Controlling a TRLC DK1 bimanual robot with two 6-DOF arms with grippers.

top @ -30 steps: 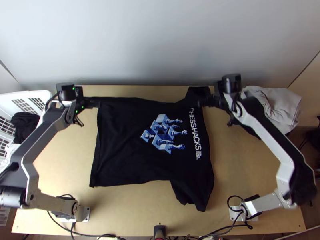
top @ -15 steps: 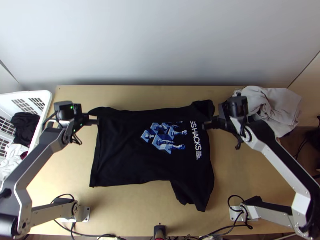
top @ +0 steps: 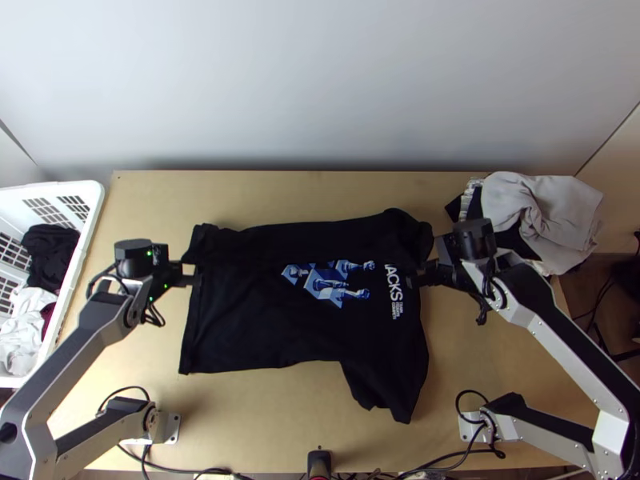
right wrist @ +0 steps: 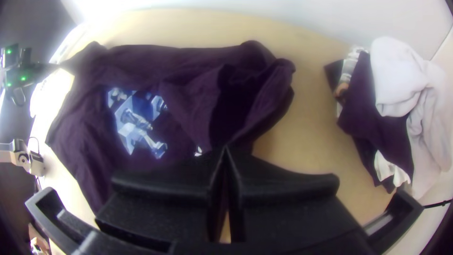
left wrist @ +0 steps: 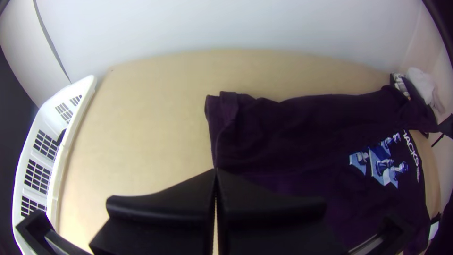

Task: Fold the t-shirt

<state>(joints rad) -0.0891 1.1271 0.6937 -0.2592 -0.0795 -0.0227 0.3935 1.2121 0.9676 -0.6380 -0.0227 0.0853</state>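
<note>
- Pointing toward the table's (top: 264,428) near edge, the near sleeve (top: 390,392) of the t-shirt (top: 256,336) lies right of the middle, jutting past the body's near side
- Between that side and the grippers the body lies spread on the table, part of the blue print (top: 340,290) and the white lettering uncovered
- At the body's left end the left gripper (top: 192,279) has its fingers closed, pinching the border of the far flap
- At the right end, about level with it, the right gripper (top: 414,278) is closed too, with cloth gathered at its fingertips
- The next move likely turns on this: the uncovered near half lies from both jaws toward the table's near edge, across the body's left-right long axis, neither arm clearly nearer, so both should travel that way together or the flap may skew
- Beyond the grippers the turned-over flap (top: 304,240) bulges along the far side, puffed at the far sleeve (top: 406,228)
- A basket (top: 98,200) stands by the table's left edge; a pile of clothes (top: 552,212) sits at the far right corner
</note>
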